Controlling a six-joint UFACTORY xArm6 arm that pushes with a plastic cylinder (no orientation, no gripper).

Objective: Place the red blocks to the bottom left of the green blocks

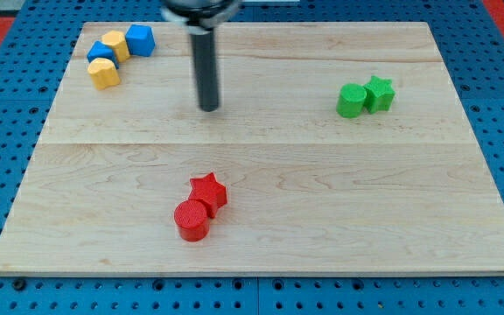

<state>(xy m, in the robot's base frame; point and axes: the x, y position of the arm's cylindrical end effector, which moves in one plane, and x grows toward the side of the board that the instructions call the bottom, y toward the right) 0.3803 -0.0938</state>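
The red cylinder (191,220) and red star (209,192) lay touching near the board's (322,210) bottom centre; the green cylinder (351,101) and green star (379,94) sat touching at the view's upper right, well apart from the red pair. My tip (208,108) stood in the upper middle, well above the red star, touching no block; the rod carried no claw, so there was no opening to report. Two blue blocks (139,40) and two yellow blocks (104,73) clustered at the view's top left.

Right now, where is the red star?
The red star sits low on the board, just left of centre, touching the red cylinder below it.
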